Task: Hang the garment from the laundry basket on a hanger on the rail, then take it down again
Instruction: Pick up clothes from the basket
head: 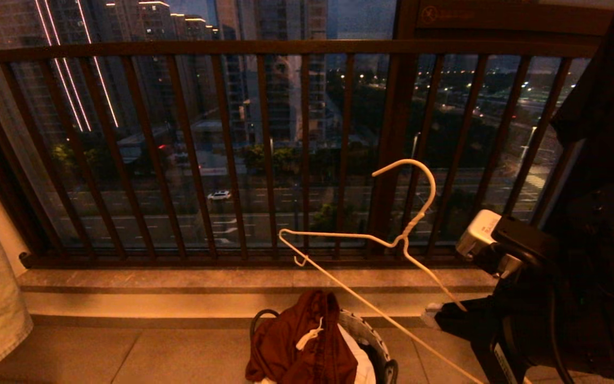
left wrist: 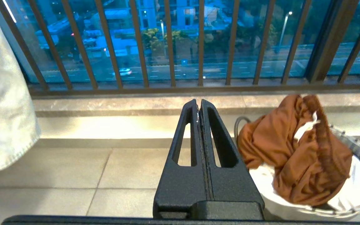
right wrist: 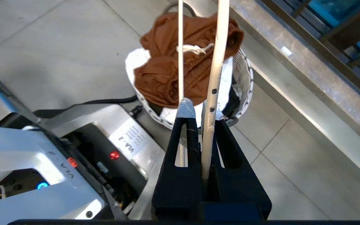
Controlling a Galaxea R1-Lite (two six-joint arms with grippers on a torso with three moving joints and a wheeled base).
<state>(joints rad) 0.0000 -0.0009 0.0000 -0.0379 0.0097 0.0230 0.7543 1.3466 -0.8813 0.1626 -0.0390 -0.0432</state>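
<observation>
The head view is dim and warm-toned: it is dusk or night outside, with lit strips on a tower [head: 70, 80] and scattered street lights glowing through the dark barred railing [head: 285, 48], whose bars read as near-silhouettes. The black garment [head: 611, 106] at the right edge loses all detail in shadow. Both wrist views are far brighter; in the left wrist view a pale band of light lies along the stone ledge [left wrist: 105, 125] and the city outside looks blue. In the right wrist view the floor tiles [right wrist: 58, 47] are evenly lit, and the white wire hanger [right wrist: 212, 90] close to the lens looks soft.
</observation>
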